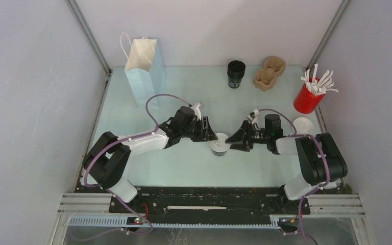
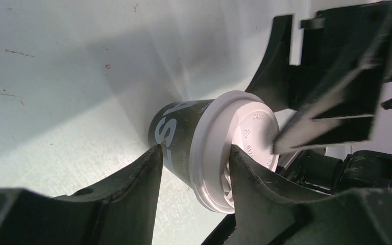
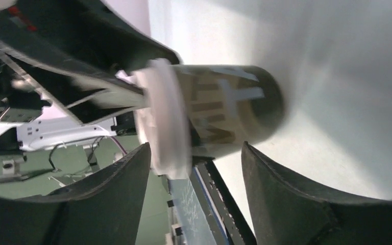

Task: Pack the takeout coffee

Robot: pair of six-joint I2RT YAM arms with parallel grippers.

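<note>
The takeout coffee (image 1: 219, 144), a black cup with a white domed lid, stands upright at the middle of the table. My left gripper (image 1: 212, 138) reaches it from the left. In the left wrist view the takeout coffee (image 2: 184, 130) sits at the tips of the left gripper (image 2: 195, 150), one finger (image 2: 148, 173) against the black body and the other against the lid. My right gripper (image 1: 233, 141) is just right of the cup. In the right wrist view the right gripper (image 3: 195, 148) stands open and the takeout coffee (image 3: 219, 109) lies between its tips.
A light blue paper bag (image 1: 144, 69) stands at the back left. At the back are a lidless black cup (image 1: 236, 74) and brown paper cup holders (image 1: 268, 74). A red cup of white sticks (image 1: 309, 97) and a loose white lid (image 1: 302, 125) sit at the right.
</note>
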